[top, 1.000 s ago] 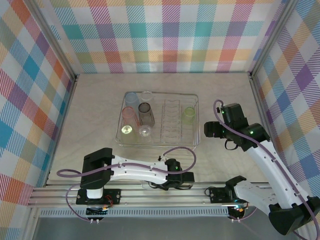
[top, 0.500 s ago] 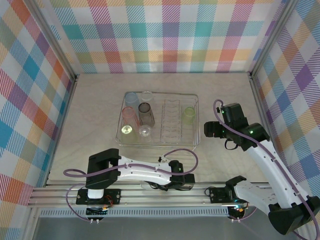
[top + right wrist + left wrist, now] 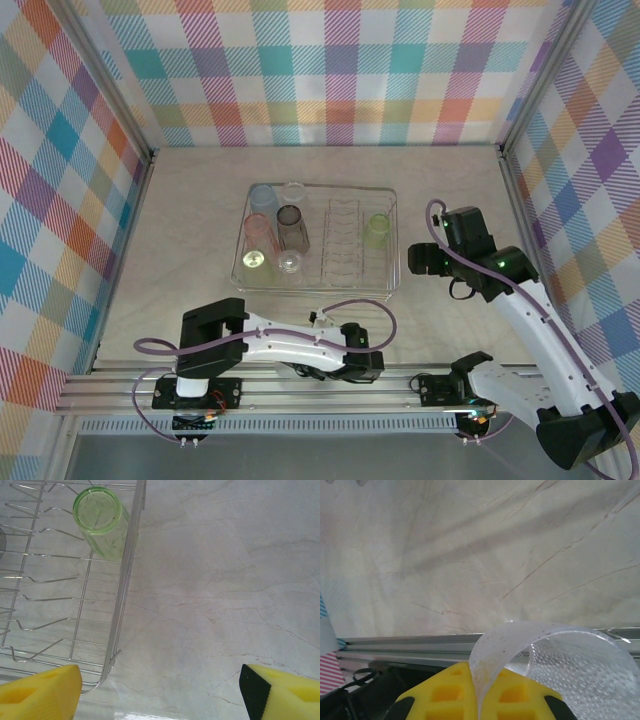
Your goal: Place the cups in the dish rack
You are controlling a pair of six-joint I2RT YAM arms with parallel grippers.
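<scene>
A clear cup (image 3: 565, 665) stands upright at the table's near edge, by the aluminium rail. My left gripper (image 3: 479, 675) is shut on its rim wall, one yellow finger inside and one outside. In the top view the left gripper (image 3: 305, 372) sits low in front of the dish rack (image 3: 394, 262). The rack holds a blue cup (image 3: 262, 197), a pink cup (image 3: 258, 228), a smoky grey cup (image 3: 292, 228), a green cup (image 3: 377, 228) and others. My right gripper (image 3: 424, 260) hovers open just right of the rack, empty; below it are the rack's corner (image 3: 116, 650) and the green cup (image 3: 100, 520).
An aluminium rail (image 3: 410, 642) runs along the table's near edge beside the held cup. Plate-slot dividers (image 3: 340, 235) fill the rack's middle. Checked walls close in the left, back and right sides.
My left gripper has shut on the clear cup's rim, and the left arm has shifted slightly. The right arm has not moved.
</scene>
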